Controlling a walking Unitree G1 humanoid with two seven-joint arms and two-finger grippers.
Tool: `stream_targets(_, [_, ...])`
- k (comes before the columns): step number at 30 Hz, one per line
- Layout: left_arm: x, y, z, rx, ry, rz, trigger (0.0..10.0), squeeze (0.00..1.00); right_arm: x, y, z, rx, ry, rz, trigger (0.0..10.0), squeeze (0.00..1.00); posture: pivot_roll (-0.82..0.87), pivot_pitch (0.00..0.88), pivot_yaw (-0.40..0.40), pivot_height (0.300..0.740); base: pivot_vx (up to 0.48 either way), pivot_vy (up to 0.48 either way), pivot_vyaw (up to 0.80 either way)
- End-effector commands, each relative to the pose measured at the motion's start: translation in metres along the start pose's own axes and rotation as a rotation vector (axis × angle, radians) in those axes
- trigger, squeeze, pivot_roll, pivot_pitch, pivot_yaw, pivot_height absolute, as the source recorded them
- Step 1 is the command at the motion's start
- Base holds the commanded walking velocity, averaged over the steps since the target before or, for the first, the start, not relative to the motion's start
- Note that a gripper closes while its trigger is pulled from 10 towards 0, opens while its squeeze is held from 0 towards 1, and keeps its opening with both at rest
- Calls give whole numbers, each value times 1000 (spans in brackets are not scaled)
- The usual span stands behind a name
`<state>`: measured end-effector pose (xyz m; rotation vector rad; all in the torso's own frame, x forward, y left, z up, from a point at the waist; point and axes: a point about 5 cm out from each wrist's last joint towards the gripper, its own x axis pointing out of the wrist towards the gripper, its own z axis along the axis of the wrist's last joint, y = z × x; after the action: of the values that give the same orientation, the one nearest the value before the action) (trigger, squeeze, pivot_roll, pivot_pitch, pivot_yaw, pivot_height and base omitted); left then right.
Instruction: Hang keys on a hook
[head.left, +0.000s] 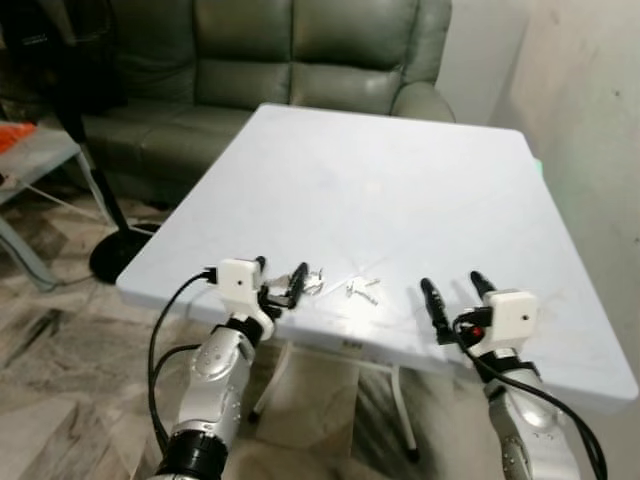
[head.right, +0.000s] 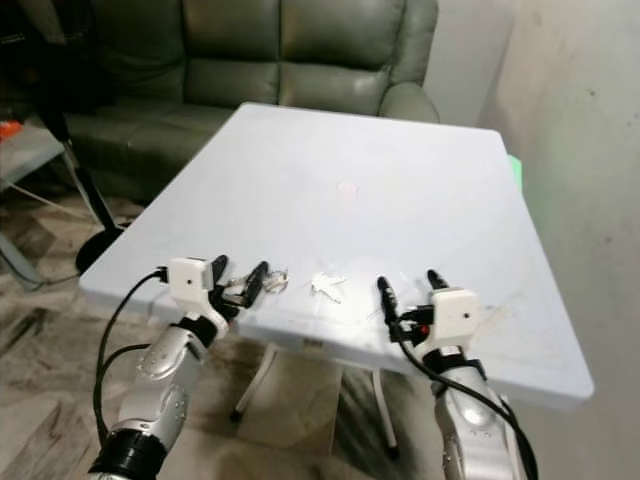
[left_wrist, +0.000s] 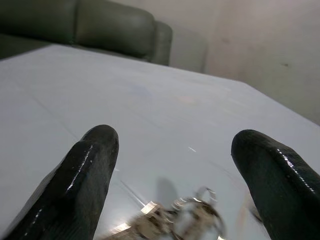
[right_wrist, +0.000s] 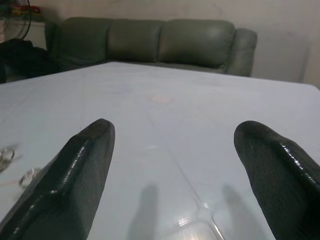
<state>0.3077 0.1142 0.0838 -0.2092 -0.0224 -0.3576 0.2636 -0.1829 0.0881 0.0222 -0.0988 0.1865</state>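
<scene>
Now two key bunches (head.left: 362, 289) lie on one table (head.left: 400, 190); left gripper (head.left: 279, 279) and right gripper (head.left: 452, 291) fingers spread wide.

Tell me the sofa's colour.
The sofa is grey-green; it shows best in the left eye view.

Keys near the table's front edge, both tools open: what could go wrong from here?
1. The keys lie close to the near edge of the white table. The left tool is open right at them, so a nudge on closing could push them over the edge.
2. A second small bunch lies apart from the first, so one grasp may take only part.
3. The robot would have to carry the keys to the hook, and a loose grip could drop them.
</scene>
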Motion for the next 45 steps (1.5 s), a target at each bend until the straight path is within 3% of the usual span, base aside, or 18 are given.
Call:
stream_targets(1, [-3, 4, 0, 8, -1, 17, 10000, 0, 4, 5, 0, -15, 15, 37, 10000, 0, -33, 0, -34, 740, 0, 0, 0])
stream_targets(7, [-4, 0, -2, 12, -1, 7, 10000, 0, 7, 7, -2, -41, 39, 102, 10000, 0, -32, 0, -36, 740, 0, 0, 0])
stream_targets(15, [-10, -11, -6, 17, 2, -46, 10000, 0, 28, 8, 4, -94, 66, 225, 10000, 0, -27, 0, -44, 740, 0, 0, 0])
stream_targets(21, [-19, -20, -11, -6, 10, -65, 10000, 0, 48, 20, 9, -129, 71, 348, 10000, 0, -21, 10, -54, 740, 0, 0, 0])
stream_targets(26, [-22, -24, -13, -14, 12, -63, 10000, 0, 56, 26, 8, -128, 85, 394, 10000, 0, -12, 20, -66, 740, 0, 0, 0])
stream_targets(32, [-26, -29, -14, -27, 13, -57, 10000, 0, 58, 32, -2, -129, 144, 460, 10000, 0, -3, 32, -84, 740, 0, 0, 0])
stream_targets(45, [-32, -32, -15, -39, 21, -42, 10000, 0, 40, 45, -22, -85, 224, 568, 10000, 0, 5, 42, -102, 740, 0, 0, 0])
